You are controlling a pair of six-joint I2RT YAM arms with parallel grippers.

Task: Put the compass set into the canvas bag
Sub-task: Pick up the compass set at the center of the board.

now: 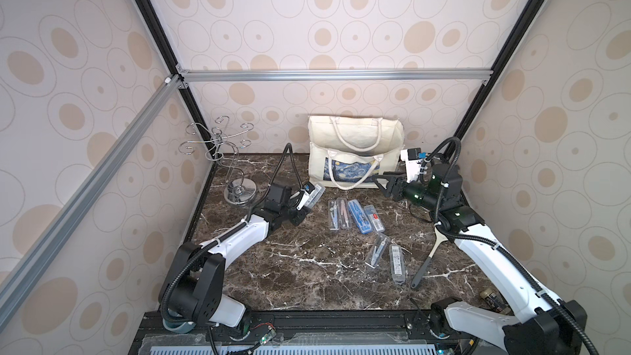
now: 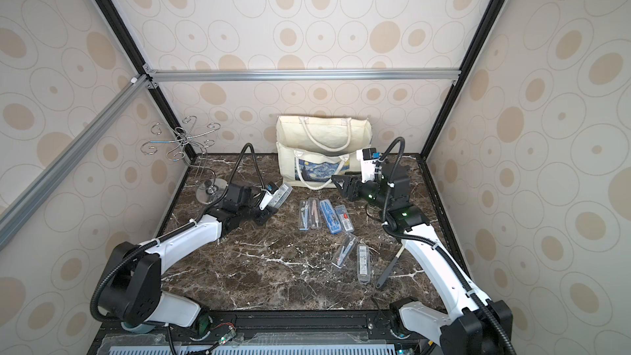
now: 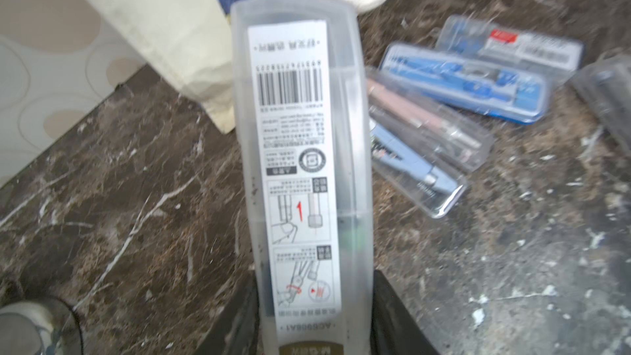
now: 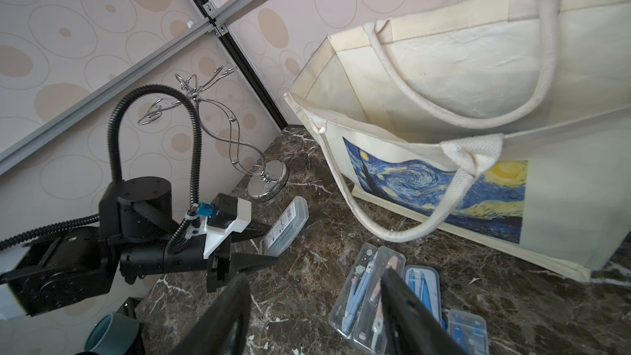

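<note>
The canvas bag (image 4: pixel 563 206) is cream (blue-and-yellow swirls in front), the table (image 1: pixel 290 268) brown marble veined white.

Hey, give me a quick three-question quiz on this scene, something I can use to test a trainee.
1. True or false: the jaws of the left gripper are shut on a case.
2. How many other cases lie on the table in front of the bag?
3. The right gripper is: A) open and empty; B) shut on a bag handle; C) shut on a case.
Key: 1 true; 2 six; 3 A.
</note>
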